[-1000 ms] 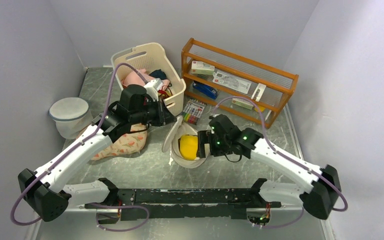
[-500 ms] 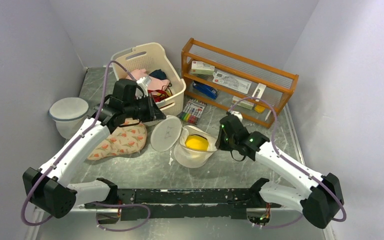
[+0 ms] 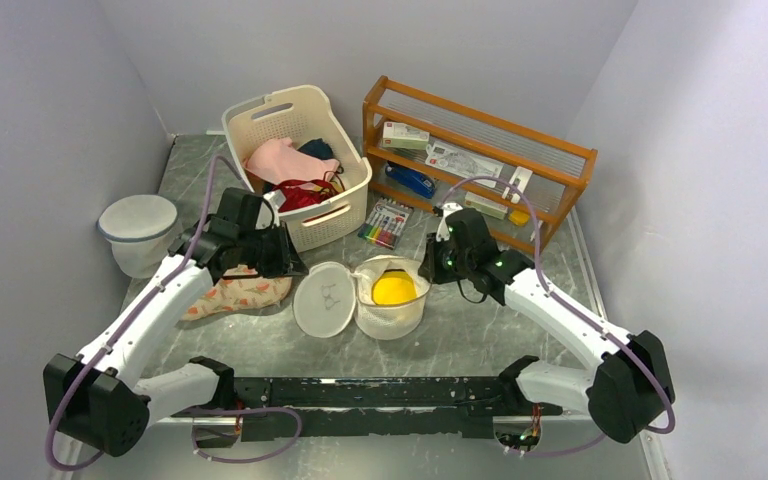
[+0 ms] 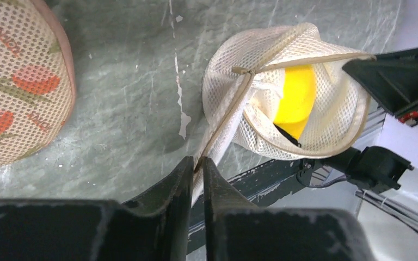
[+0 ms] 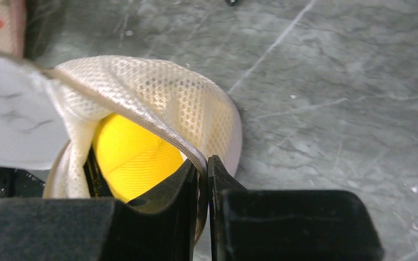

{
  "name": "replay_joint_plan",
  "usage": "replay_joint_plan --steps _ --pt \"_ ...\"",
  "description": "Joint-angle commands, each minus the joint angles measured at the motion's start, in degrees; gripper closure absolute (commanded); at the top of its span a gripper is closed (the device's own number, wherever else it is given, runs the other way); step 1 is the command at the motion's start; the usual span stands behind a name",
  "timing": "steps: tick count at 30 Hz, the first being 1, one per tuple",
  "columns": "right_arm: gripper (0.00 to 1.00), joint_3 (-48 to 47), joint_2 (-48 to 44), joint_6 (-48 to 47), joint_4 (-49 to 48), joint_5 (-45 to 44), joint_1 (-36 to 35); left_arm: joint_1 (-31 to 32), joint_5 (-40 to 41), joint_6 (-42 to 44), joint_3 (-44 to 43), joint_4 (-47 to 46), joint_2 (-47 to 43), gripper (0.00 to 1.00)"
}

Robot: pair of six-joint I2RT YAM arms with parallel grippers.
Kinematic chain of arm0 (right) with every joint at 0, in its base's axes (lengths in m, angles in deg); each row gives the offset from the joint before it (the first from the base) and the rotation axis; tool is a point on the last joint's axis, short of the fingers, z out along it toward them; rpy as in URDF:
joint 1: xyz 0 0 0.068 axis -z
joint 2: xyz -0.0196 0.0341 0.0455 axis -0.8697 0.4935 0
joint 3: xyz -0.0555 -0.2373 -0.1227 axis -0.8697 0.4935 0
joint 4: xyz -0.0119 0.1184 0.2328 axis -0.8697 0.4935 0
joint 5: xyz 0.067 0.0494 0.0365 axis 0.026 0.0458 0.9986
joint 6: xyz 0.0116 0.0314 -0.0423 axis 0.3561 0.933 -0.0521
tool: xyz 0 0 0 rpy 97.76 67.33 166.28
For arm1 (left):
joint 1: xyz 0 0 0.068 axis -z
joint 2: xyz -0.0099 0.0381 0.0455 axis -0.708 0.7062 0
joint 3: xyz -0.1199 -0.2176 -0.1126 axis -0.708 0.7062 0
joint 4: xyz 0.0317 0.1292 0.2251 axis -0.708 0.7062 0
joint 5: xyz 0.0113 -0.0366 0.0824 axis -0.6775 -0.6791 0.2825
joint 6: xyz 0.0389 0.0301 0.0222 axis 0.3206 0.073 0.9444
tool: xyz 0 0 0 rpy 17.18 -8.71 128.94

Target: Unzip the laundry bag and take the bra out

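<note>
The cream mesh laundry bag (image 3: 392, 310) stands unzipped at the table's middle. Its round lid (image 3: 325, 298), marked with a black bra outline, hangs flopped to the left. A yellow bra (image 3: 394, 288) sits inside, also seen in the left wrist view (image 4: 296, 100) and the right wrist view (image 5: 130, 157). My left gripper (image 3: 295, 268) has its jaws nearly together with the lid's edge (image 4: 217, 130) between them (image 4: 197, 161). My right gripper (image 3: 426, 268) is shut on the bag's right rim (image 5: 158, 128), which runs between its jaws (image 5: 203, 162).
A cream basket (image 3: 345, 190) of clothes stands behind the left gripper. A wooden rack (image 3: 480, 120) with small items is at the back right. Markers (image 3: 385, 222) lie before it. A floral pouch (image 3: 245, 292) lies under the left arm, and a white round mesh bag (image 3: 140, 232) stands far left.
The left arm pulled the lid back and down to the left, so it now hangs tilted. The right gripper moved to the bag's right rim and shut on it.
</note>
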Motion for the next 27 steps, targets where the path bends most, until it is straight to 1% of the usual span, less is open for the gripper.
replay_joint_plan --steps 1,4,6,7,9,11,13,16,17,18,19,21,22,23,25,27 --pt "0.89 1.7 -1.3 -2.7 -4.5 8.6 0.2 -0.7 2.8 0.6 -0.3 -1.1 -0.3 0.72" --pt "0.89 2.5 -3.2 -3.2 -5.0 9.8 0.2 -0.7 4.0 1.0 -2.1 -0.8 0.1 0.62" --pt "0.89 2.9 -4.7 -3.5 -5.0 9.7 0.2 -0.7 7.7 1.4 -3.4 0.8 -0.9 0.55" --pt "0.89 3.0 -5.3 -3.7 -4.9 9.5 0.1 -0.7 9.3 1.6 -4.2 1.5 -1.7 0.50" --pt "0.89 3.1 -6.1 -4.3 -4.6 9.4 0.2 -0.7 10.0 2.8 -5.7 1.5 -3.7 0.33" --pt "0.89 3.5 -6.9 -4.6 -5.1 10.1 0.2 -0.7 6.5 3.8 -6.1 -1.7 -6.2 0.21" --pt "0.89 4.4 -7.8 -4.7 -6.2 10.8 0.2 -0.7 0.0 3.6 -4.4 -7.4 -8.7 0.15" --pt "0.89 5.7 -9.0 -4.9 -8.7 12.9 0.1 -0.3 -10.9 0.5 -0.1 -17.4 -10.2 0.13" --pt "0.89 5.8 -9.2 -5.0 -9.1 13.7 0.1 0.6 -13.6 -1.0 1.2 -20.6 -10.1 0.14" --pt "0.89 5.6 -9.3 -5.1 -9.3 14.3 0.1 2.4 -14.1 -2.2 2.2 -23.1 -9.7 0.16" --pt "0.89 5.6 -9.2 -5.2 -9.4 14.8 0.1 5.5 -12.9 -2.8 2.7 -24.8 -9.3 0.17" --pt "0.89 5.3 -9.2 -5.6 -9.5 15.2 0.1 14.3 -1.4 -2.3 2.1 -24.9 -7.6 0.18" --pt "0.89 5.3 -9.3 -5.7 -9.4 15.4 0.1 20.2 4.0 -2.2 0.7 -24.0 -5.4 0.20" --pt "0.89 5.1 -9.3 -6.0 -9.2 15.7 0.1 23.5 8.6 -2.5 0.0 -23.5 -3.6 0.22" --pt "0.89 4.9 -9.5 -6.2 -8.8 16.0 0.1 28.5 13.1 -3.2 -0.9 -24.7 0.8 0.27" --pt "0.89 5.2 -9.8 -6.0 -8.7 16.9 0.0 31.9 14.7 -3.5 -1.8 -26.8 5.4 0.32"
